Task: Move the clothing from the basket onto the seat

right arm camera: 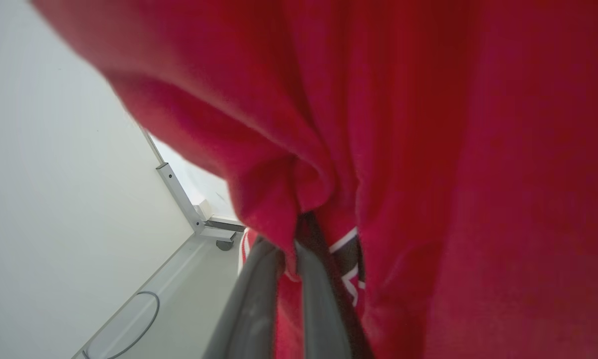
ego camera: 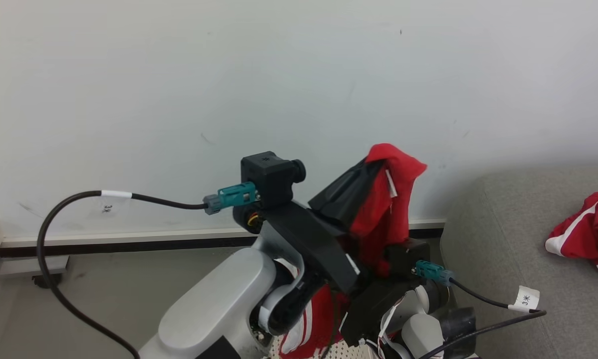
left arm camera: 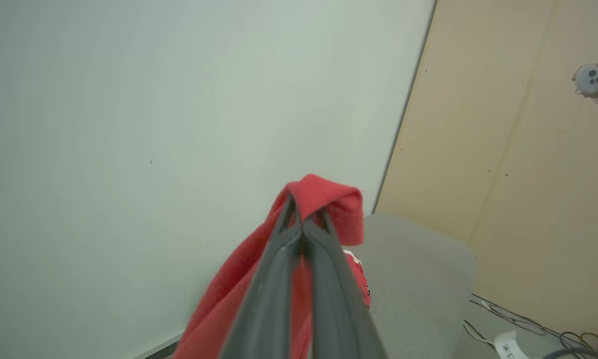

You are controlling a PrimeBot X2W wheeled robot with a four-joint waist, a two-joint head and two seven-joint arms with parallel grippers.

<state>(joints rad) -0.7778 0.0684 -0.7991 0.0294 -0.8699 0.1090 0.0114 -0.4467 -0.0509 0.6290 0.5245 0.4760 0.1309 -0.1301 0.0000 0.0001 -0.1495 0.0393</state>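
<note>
While the left fingers and right fingers are both clamped on the garment, raised left of the seat, we advise carrying it over the seat, lowering, then releasing together, clear of the second garment there.

The head camera looked forward and down toward the wall; each wrist camera sat close to the red garment, which all three views shared.
</note>
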